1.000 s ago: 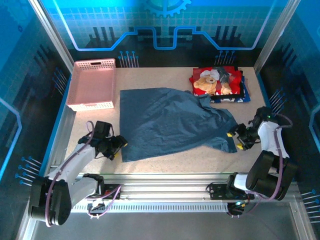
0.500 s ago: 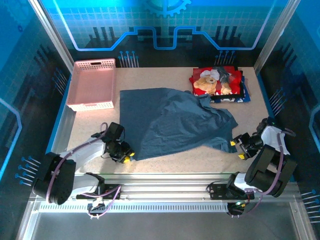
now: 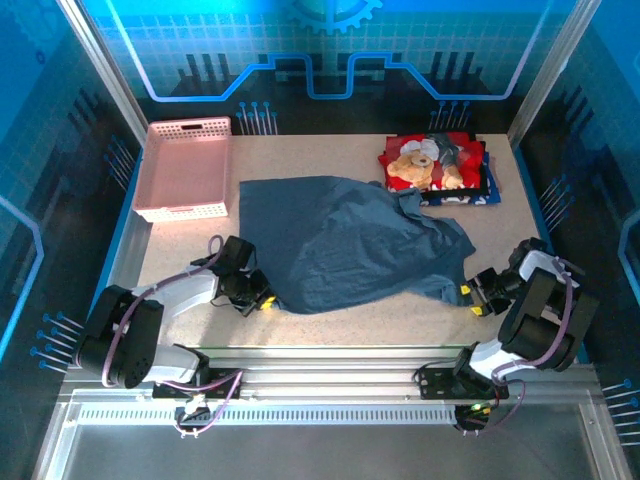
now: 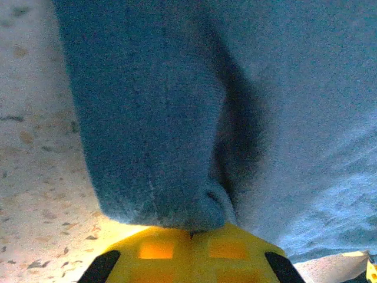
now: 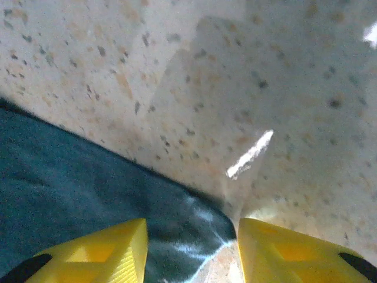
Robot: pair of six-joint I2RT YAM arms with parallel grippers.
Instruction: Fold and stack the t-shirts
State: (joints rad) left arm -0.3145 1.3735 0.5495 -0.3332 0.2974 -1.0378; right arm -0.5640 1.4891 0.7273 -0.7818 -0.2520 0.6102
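The large slate-blue t-shirt [image 3: 350,240] lies spread and rumpled on the middle of the table. My left gripper [image 3: 262,300] sits at its near left corner, shut on a pinched fold of the cloth [image 4: 147,118]; the yellow fingertips [image 4: 159,250] meet under the fold. My right gripper [image 3: 470,298] is low at the shirt's near right corner, its jaws still apart. That corner of the cloth [image 5: 70,183] lies between the two yellow fingers [image 5: 112,247]. A stack of folded t-shirts [image 3: 437,165], with the red teddy-bear one on top, rests at the back right.
A pink lattice basket [image 3: 185,170] stands at the back left. The speckled tabletop [image 3: 350,325] shows bare in front of the shirt. Metal frame posts and blue walls close in the sides.
My left gripper slid right to the shirt's near left corner and shut on it, pushing that edge inward. My right gripper dropped to the near right corner and its jaws narrowed.
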